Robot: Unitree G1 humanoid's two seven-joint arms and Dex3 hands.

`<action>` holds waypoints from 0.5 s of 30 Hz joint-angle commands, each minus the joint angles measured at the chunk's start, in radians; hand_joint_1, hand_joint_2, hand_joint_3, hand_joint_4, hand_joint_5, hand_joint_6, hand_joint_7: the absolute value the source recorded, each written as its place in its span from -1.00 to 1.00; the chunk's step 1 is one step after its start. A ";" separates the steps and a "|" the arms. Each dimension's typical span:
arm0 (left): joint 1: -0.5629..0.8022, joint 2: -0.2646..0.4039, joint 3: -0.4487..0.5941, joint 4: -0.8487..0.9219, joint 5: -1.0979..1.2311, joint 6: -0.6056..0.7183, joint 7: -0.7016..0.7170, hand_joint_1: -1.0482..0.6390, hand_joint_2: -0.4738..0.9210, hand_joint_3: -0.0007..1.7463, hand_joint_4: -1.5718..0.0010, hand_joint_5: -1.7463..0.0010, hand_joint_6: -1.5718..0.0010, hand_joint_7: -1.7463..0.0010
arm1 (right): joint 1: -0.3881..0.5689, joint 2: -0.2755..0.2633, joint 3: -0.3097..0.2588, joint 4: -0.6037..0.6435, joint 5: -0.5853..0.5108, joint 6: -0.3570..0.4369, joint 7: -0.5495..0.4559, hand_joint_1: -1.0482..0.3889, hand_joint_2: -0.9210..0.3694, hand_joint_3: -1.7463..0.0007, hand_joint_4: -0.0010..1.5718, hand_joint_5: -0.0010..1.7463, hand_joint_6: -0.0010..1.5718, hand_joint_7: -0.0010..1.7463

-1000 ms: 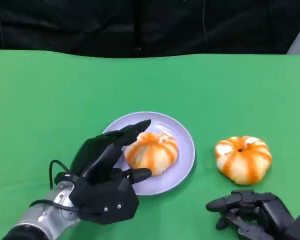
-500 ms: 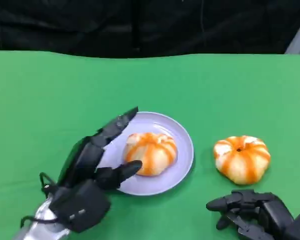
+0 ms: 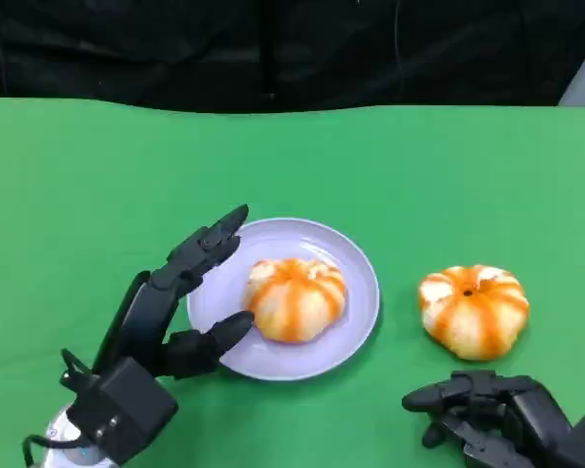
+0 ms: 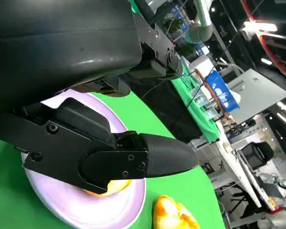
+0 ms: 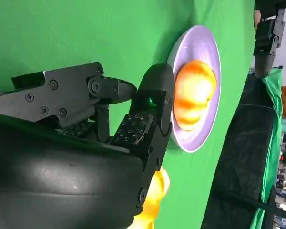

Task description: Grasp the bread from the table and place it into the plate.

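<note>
Green table [image 3: 419, 166] against black curtain [image 3: 273, 49]; left wrist view reveals workshop clutter; left hand [image 3: 166, 312] fingers spread wide, right hand [image 3: 497, 414] loosely apart, empty

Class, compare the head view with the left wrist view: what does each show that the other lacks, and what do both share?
Head view alone: the right hand, resting empty on the green table, and the open left hand seen whole beside the plate. Left wrist view alone: a room behind the table, with benches and a blue box. Both share the plate, the bread on the plate and the second bread on the table.
</note>
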 commanded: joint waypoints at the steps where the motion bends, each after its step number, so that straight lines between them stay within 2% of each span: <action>1: 0.009 0.002 0.019 -0.013 -0.003 -0.011 -0.014 -0.81 1.00 -0.32 0.41 0.98 0.56 0.99 | -0.003 -0.010 -0.010 0.009 0.009 -0.008 0.000 0.37 -1.00 0.54 -0.02 0.41 0.40 -0.62; 15: 0.010 -0.004 0.031 -0.013 0.001 -0.011 -0.024 -0.81 1.00 -0.32 0.41 0.99 0.56 0.99 | -0.003 -0.010 -0.010 0.009 0.009 -0.008 0.000 0.37 -1.00 0.54 -0.02 0.40 0.40 -0.62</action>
